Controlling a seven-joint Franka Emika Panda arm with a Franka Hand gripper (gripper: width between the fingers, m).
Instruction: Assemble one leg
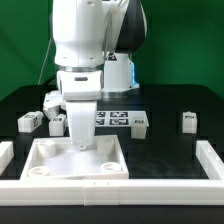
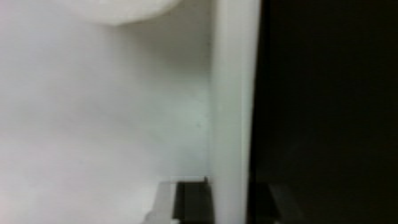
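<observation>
Gripper [image 1: 80,140] hangs low over the panel [image 1: 45,168], likely lining up an insertion; the jaws are nearly closed, most likely holding a part; one loose leg [image 1: 139,123] sits far right.

- The big white robot arm casing [image 1: 80,40] looks like smooth moulded plastic with a soft sheen on its rounded shell.
- The large white square panel with round corner sockets [image 1: 45,165] looks like smooth, matt plastic.
- The small white chunky plastic block [image 1: 188,121] is matt too, and its black-and-white tag looks flat and dull.
- The black table top [image 1: 165,150] is matt and even.
- The green backdrop [image 1: 190,40] is matt; its material cannot be told.
- The blurred white surface [image 2: 107,120] in the wrist view looks smooth.
</observation>
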